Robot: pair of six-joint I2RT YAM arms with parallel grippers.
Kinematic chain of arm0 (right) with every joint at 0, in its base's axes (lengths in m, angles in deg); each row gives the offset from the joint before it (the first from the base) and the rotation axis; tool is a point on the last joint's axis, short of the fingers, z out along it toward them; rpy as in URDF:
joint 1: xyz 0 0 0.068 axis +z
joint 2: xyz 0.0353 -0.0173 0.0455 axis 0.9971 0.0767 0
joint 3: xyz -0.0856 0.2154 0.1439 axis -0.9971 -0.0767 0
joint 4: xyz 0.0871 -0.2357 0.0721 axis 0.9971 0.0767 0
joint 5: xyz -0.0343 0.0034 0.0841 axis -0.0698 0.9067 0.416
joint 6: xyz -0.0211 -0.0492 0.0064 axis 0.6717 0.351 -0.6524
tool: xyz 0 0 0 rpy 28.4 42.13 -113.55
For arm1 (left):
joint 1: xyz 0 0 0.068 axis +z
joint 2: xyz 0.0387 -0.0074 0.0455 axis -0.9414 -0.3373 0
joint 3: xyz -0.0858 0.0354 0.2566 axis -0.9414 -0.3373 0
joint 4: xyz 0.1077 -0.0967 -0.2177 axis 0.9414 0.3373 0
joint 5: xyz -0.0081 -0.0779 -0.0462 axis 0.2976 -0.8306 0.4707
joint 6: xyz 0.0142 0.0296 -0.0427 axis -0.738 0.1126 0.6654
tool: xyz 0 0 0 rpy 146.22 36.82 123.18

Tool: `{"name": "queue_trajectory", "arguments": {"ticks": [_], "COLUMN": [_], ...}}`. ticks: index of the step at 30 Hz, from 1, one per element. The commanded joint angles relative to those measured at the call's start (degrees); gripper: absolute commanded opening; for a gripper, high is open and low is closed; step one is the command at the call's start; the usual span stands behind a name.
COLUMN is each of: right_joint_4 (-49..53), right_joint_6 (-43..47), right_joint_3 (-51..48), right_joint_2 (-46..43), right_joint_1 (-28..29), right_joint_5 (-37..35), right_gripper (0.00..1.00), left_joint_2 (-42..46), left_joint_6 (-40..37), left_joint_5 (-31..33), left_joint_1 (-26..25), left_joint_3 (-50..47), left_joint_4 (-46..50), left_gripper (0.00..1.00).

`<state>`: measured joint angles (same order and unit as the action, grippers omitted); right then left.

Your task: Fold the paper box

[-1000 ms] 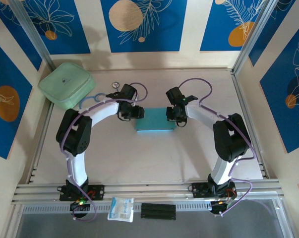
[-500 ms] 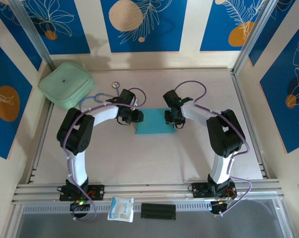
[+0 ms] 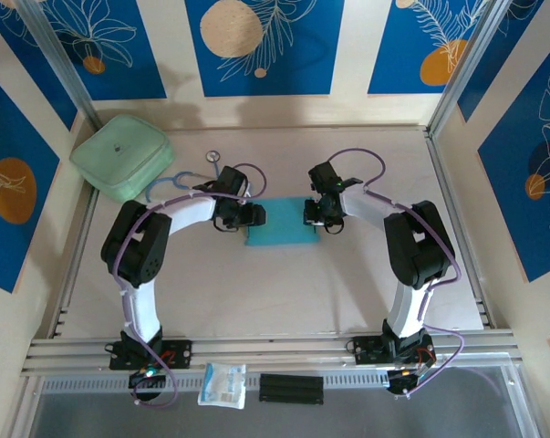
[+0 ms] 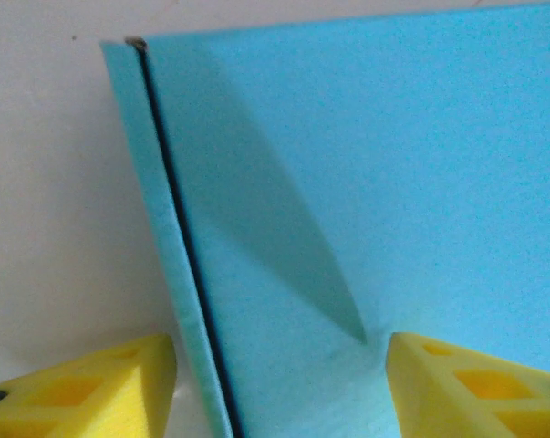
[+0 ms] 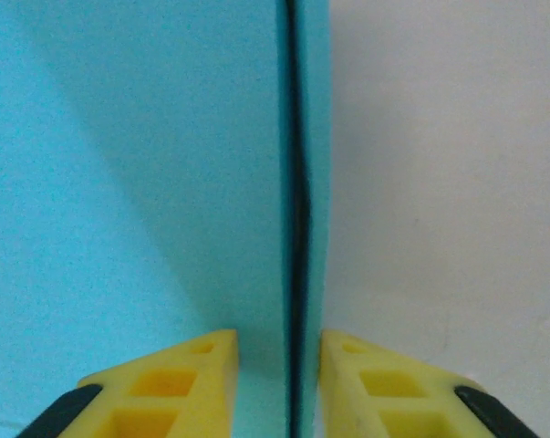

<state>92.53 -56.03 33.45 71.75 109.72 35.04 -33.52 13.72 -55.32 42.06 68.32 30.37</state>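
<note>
As thin card is judged light & crease-prone, paper box [image 3: 276,235] is best taken by edges: left gripper [image 4: 279,392] wide, 9 o'clock; right gripper [image 5: 279,383] narrow, 3 o'clock.

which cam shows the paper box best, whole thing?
Top external: the paper box lies whole in frame, flat on the table. Left wrist gives a close-up of one edge with a dark seam; right wrist, the opposite edge and its seam.
</note>
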Motion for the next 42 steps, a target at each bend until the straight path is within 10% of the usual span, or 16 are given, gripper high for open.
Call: {"name": "queue_trajectory", "arguments": {"ticks": [1, 13, 25, 33, 42], "right_joint_4": [2.1, 3.0, -2.0, -10.6, -18.9], "right_joint_6": [0.2, 1.1, -3.4, -5.0, -6.4], "right_joint_3": [1.8, 7.4, 4.8, -4.9, -10.7], "right_joint_2": [-2.7, 4.6, 7.4, 4.7, 4.2], "right_joint_1": [-1.0, -2.3, 1.3, -4.7, -11.0], "right_joint_5": [5.2, 3.2, 10.9, 15.8, 29.8], "right_gripper": [0.38, 0.53, 0.28, 0.19, 0.12], "left_joint_2": [4.1, -0.9, -1.1, 9.1, 5.5], "left_joint_6": [-0.3, -1.7, 6.0, 5.4, 11.7], "left_joint_5": [1.2, -2.9, -10.5, -5.5, -18.8], "left_joint_1": [0.8, 3.3, 2.5, 6.0, 9.1], "left_joint_3": [0.0, 3.7, -5.4, -10.8, -14.5], "left_joint_4": [1.4, 1.3, -10.6, -11.5, -24.8], "left_gripper": [0.66, 0.69, 0.44, 0.88, 0.95]}}
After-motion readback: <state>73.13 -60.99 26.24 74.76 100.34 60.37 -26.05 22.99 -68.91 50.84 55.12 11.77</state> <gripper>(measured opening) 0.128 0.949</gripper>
